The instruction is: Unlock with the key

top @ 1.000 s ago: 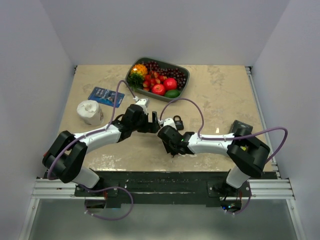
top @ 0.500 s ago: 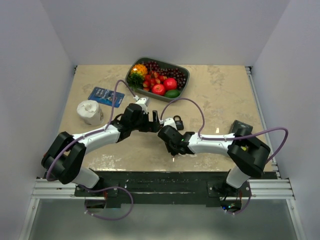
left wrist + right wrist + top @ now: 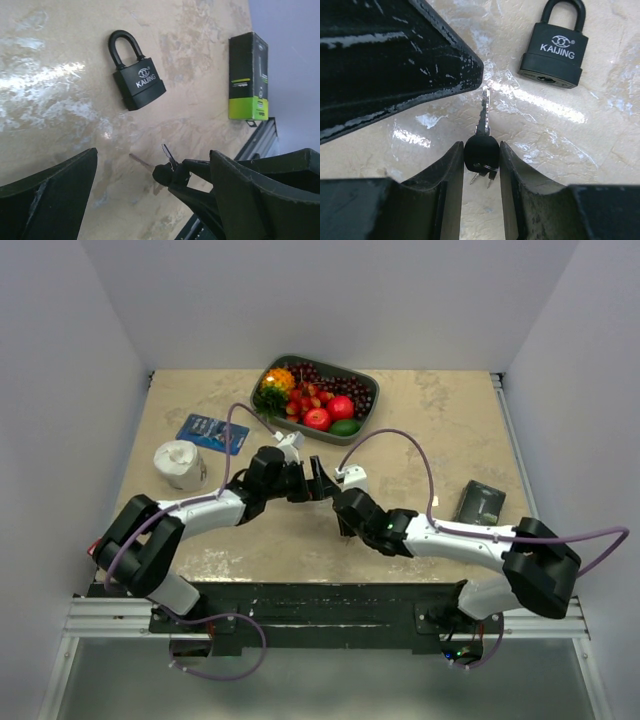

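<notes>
The right gripper (image 3: 481, 150) is closed part way on the black head of the key (image 3: 483, 131), and the blade points out in front of the fingers; the left gripper (image 3: 153, 152) stands wide open and has hold of nothing. The padlock (image 3: 554, 50) lies flat on the table (image 3: 440, 410), about midway between its left and right edges, with the shackle closed and not touched by either gripper. Its keyhole, I judge, is in the bottom face of the body, the side turned toward the key. To do this step well, the left gripper should first close on the key, and only then should the right one let go, otherwise the key will probably fall. The blade now points to the side of the lock, so it must be turned to the slot, brought low and level, and pushed in slowly.
</notes>
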Controlling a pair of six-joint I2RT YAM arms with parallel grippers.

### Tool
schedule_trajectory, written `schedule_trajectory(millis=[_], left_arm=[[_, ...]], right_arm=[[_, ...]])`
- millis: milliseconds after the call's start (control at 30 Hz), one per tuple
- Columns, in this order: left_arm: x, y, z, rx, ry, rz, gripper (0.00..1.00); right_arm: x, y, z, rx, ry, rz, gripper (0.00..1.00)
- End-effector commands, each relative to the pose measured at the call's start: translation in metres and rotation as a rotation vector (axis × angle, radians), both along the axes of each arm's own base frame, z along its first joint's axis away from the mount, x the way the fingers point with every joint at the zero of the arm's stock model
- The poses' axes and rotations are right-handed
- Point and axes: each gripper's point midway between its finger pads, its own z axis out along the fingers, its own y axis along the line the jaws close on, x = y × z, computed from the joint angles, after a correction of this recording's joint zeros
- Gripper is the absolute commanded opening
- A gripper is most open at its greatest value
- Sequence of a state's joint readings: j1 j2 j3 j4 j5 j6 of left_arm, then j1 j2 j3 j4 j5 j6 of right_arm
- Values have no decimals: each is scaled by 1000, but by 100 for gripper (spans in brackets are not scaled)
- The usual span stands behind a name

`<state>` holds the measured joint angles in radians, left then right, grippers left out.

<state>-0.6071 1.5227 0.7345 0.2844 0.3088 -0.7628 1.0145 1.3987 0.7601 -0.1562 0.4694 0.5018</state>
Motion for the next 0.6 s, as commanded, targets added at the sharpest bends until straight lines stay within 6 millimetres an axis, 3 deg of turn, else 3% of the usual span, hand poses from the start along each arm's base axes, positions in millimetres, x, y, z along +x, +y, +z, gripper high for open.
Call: schedule_trajectory(millis=[0, 433, 533, 567], left_arm=[[-4, -20, 12, -157, 36, -54, 97], [-24, -54, 10, -297, 137, -132, 90], [-27, -59, 9, -311, 145, -148, 83], [-26, -59, 11, -317, 139, -150, 76]], right_arm=[[10, -1, 28, 90, -100, -58, 0], [10, -2, 48, 165, -154, -59, 0], [10, -2, 50, 172, -158, -58, 0], [10, -3, 50, 173, -159, -60, 0]])
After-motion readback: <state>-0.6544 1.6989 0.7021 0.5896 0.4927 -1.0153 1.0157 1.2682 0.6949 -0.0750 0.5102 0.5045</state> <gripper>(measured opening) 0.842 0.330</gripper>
